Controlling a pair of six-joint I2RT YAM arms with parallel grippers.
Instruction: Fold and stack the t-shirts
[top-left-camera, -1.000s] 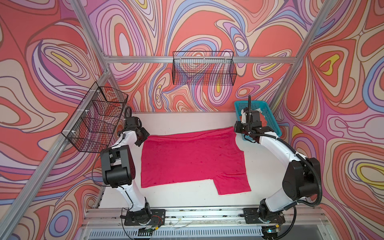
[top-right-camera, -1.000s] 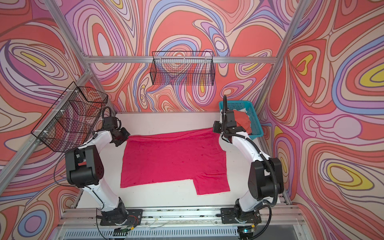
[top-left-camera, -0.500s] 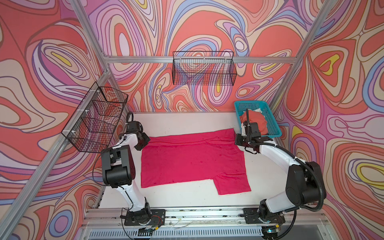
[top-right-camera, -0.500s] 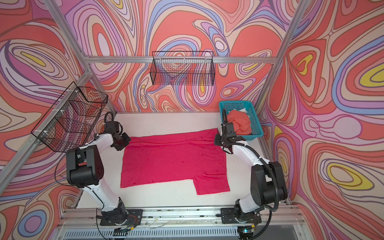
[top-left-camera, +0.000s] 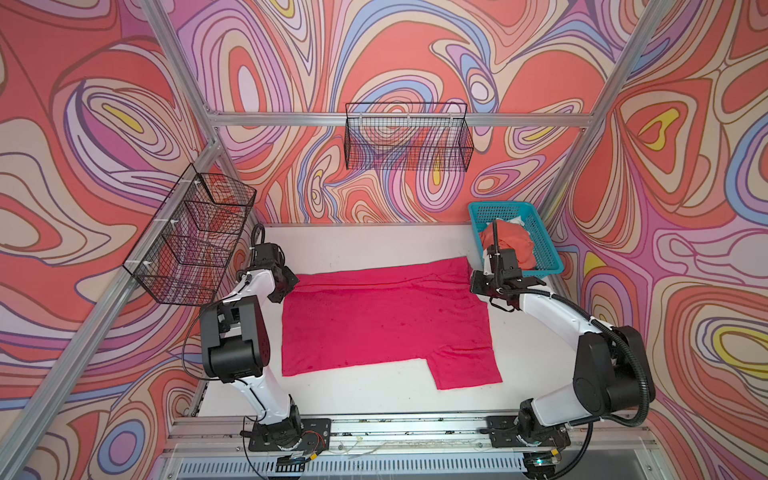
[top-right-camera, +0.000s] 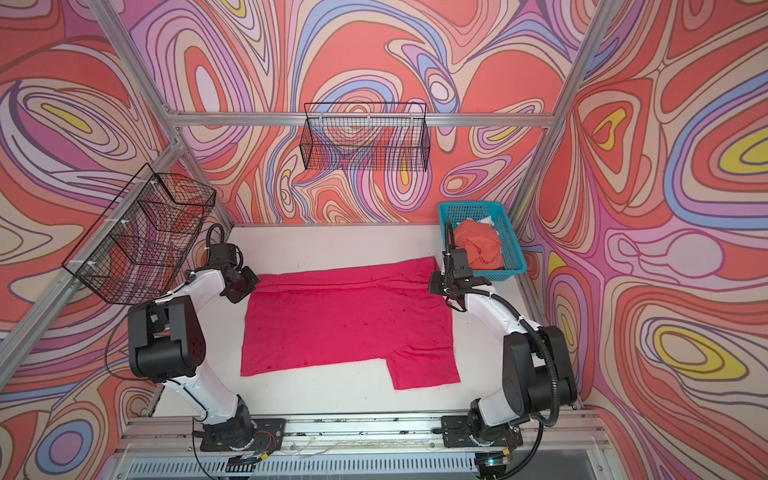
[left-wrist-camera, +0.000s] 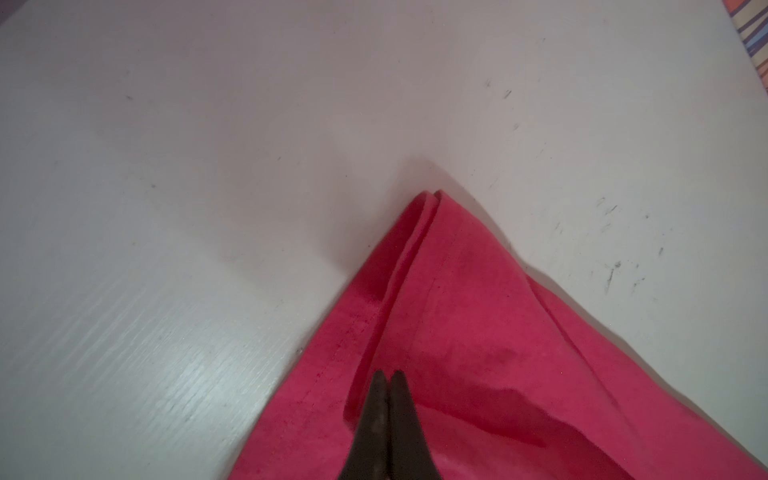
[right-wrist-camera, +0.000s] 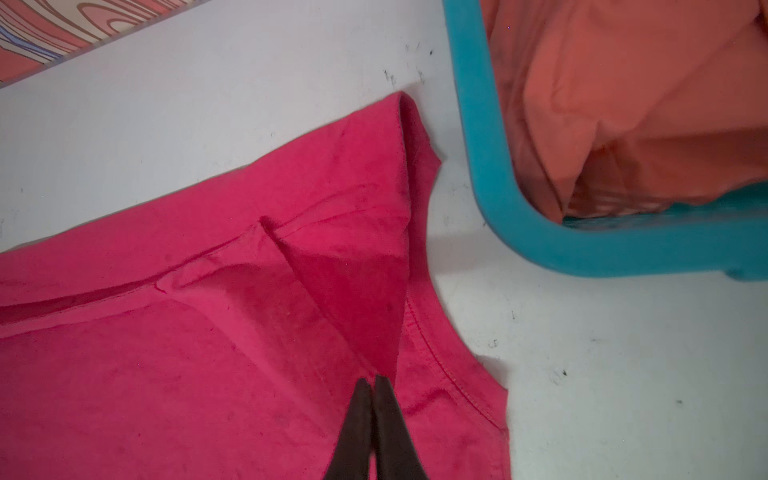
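Left gripper (left-wrist-camera: 388, 375) and right gripper (right-wrist-camera: 371, 380) clamp far corners of the magenta-pink cloth t-shirt (top-left-camera: 386, 320); first fold apparently begun, needing matched forward carry

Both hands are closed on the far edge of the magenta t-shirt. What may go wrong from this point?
The left hand and right hand each pinch only a small bit of the magenta t-shirt near a far corner; one pinch may slip and make the fold crooked.
The right hand works close beside the teal basket and might bump it.
One sleeve sticks out at the near edge, so the folded shape may come out uneven.
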